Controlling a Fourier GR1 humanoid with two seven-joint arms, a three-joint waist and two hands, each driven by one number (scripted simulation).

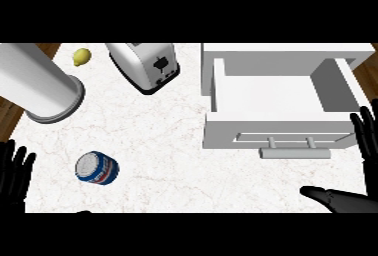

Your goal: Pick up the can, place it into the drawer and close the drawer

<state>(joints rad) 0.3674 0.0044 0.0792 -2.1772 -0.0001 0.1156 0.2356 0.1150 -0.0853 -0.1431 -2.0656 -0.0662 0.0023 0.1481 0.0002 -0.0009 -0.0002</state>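
Note:
A blue can (97,168) with a silver top and red-white label stands on the white counter at the lower left. The white drawer (280,135) stands pulled open at the right, nothing inside it, its bar handle (294,151) facing me. My left hand (13,175) rests open at the left edge, fingers up, a short way left of the can. My right hand (362,165) is open at the right edge, fingers beside the drawer's front corner, thumb stretched along the bottom.
A large silver cylinder (37,82) stands at the upper left. A white toaster (144,62) stands at the top middle, with a lemon (81,56) between them. Bare counter (184,175) lies between the can and the drawer.

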